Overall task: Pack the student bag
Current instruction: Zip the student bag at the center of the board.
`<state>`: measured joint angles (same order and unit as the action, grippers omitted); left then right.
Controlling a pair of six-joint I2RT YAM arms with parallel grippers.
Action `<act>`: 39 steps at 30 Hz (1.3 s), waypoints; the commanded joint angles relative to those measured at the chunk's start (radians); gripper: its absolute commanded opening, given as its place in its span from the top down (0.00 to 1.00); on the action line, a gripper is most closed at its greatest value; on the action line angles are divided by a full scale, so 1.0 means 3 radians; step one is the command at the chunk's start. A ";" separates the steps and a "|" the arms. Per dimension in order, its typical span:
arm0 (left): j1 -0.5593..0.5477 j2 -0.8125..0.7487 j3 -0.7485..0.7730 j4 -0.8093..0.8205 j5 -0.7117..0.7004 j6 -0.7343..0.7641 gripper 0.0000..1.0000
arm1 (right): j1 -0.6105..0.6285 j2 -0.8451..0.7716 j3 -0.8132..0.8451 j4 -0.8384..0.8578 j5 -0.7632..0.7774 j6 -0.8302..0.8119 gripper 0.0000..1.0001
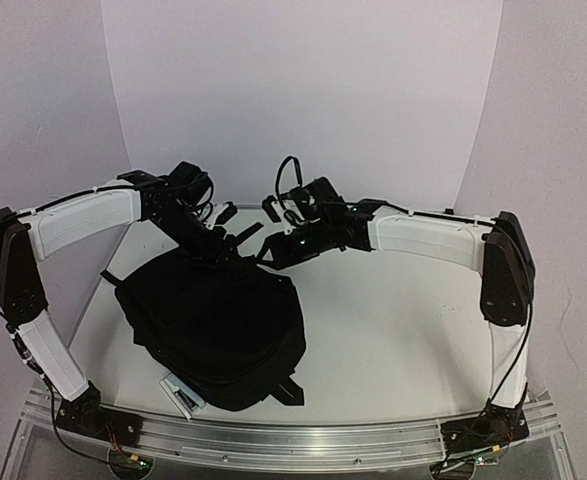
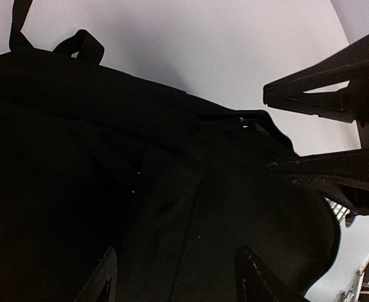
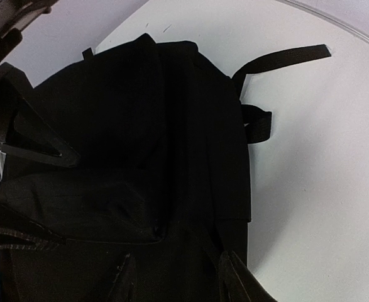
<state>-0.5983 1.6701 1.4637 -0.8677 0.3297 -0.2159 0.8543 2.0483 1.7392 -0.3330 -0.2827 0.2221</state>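
The black student bag point(image 1: 213, 320) lies flat on the white table, left of centre. Both grippers hover over its far end, close together. My left gripper point(image 1: 211, 243) is open; in the left wrist view its fingers spread wide over the bag's black fabric point(image 2: 140, 189). My right gripper point(image 1: 279, 250) is open too; in the right wrist view its fingers straddle the bag's fabric point(image 3: 140, 126) near its right edge. Neither holds anything. Each wrist view also shows the other gripper's fingers point(image 2: 322, 100) point(image 3: 27, 135) alongside.
A flat light-grey object point(image 1: 183, 393) pokes out from under the bag's near edge. Black webbing straps point(image 3: 285, 60) trail onto the white table point(image 1: 403, 320). A metal rail point(image 1: 293, 440) runs along the near edge.
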 commanded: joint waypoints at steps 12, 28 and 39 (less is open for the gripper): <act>0.0000 0.0217 0.0071 -0.0109 -0.0235 0.0217 0.49 | 0.0005 0.0635 0.0665 -0.0408 0.0000 -0.0339 0.62; -0.0005 0.0298 0.0102 -0.0081 -0.0553 0.0256 0.35 | 0.0004 0.0461 0.0554 -0.0320 0.0188 -0.0263 1.00; -0.0007 0.0382 0.0204 0.0131 -0.0350 0.0299 0.43 | 0.0002 -0.0005 0.0113 -0.0005 0.0424 0.0031 1.00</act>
<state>-0.5989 1.7666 1.4704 -0.8738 0.1951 -0.1455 0.8593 2.1540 1.7966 -0.3780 -0.2114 0.1903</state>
